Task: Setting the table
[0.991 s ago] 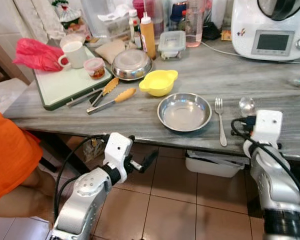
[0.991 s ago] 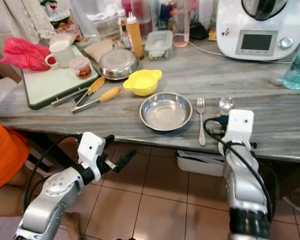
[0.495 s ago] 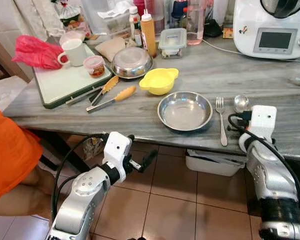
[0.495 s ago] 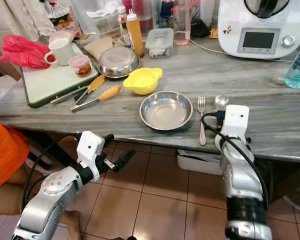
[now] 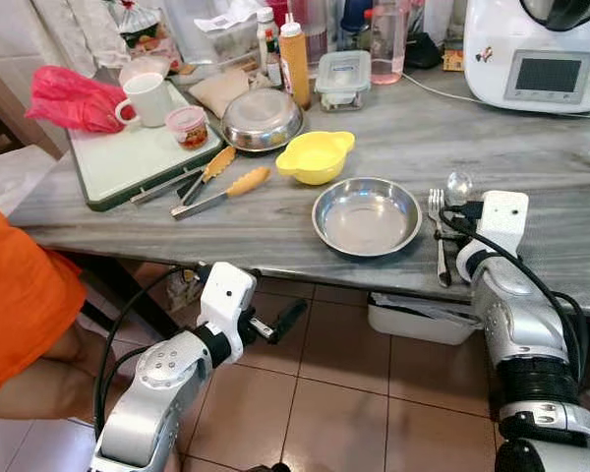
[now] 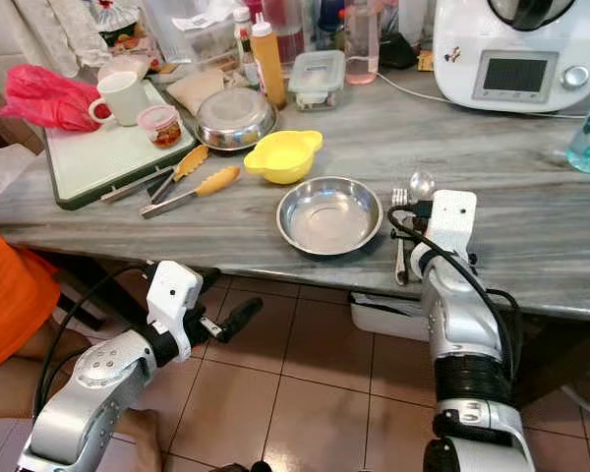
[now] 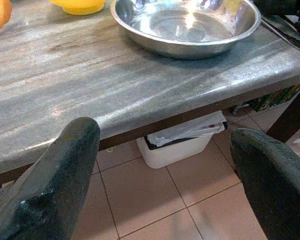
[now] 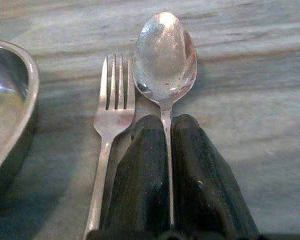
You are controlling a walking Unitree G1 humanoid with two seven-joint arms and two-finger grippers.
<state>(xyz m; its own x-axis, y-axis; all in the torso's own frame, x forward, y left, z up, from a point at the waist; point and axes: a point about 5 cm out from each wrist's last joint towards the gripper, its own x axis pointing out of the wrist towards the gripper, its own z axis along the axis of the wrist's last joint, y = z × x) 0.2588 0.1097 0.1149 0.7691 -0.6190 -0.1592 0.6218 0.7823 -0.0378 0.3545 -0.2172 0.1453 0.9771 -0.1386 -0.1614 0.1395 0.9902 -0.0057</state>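
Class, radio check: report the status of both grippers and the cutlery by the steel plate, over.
Right gripper shut on spoon, just right of fork. Left gripper open, idle in front of table edge. Steel plate beside fork; nothing blocking.

**Worktop layout, plate at front edge**

Plate (image 5: 366, 216) near front edge of worktop (image 5: 531, 157). Fork (image 5: 439, 236) just right of plate, spoon (image 8: 165, 70) just right of fork, pinched in right gripper (image 8: 166, 131). Bowl (image 5: 316, 157) behind plate to the left. Tongs (image 5: 216, 194) left of bowl. Tray (image 5: 118, 162) far left, mug (image 5: 147, 98) on it. Left gripper (image 5: 275, 323) in front of worktop edge, over floor (image 5: 324, 393).
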